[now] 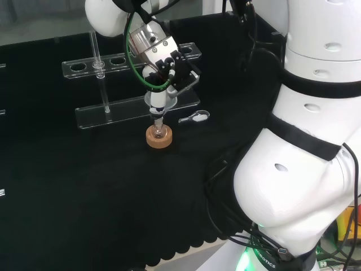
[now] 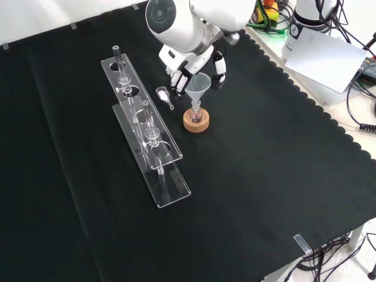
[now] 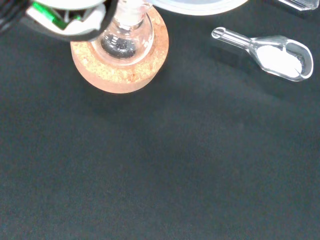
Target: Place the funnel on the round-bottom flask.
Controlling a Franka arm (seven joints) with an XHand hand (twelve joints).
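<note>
Front view: funnel sitting in flask neck, hand at its rim

The funnel (image 2: 198, 86) is standing upright with its stem entering the neck of the round-bottom flask (image 2: 195, 115), which is resting in a cork ring (image 2: 195, 122) on the black surface (image 2: 264, 194). The hand (image 2: 194, 69) is hovering right behind and around the funnel's cone, fingers curled close to the rim; whether they are pinching it or have let go, I cannot tell. In the head view the hand (image 1: 169, 65) is sitting directly over the flask (image 1: 158, 131), hiding most of the funnel (image 1: 161, 100).

Risk, as a judgement: if the fingers are gripping the rim while the arm pulls sideways, the funnel could tip, lever the light flask off its ring, or drag both over. A straight upward retreat with fingers spread looks safest. The scoop (image 2: 164, 95) lying just beside the ring, apparently holding white powder, could get brushed and spilled.

Count: one funnel, one flask, one cork ring, one scoop, one clear two-tier rack. A few glass tubes are standing in the rack; exact number unclear.
</note>
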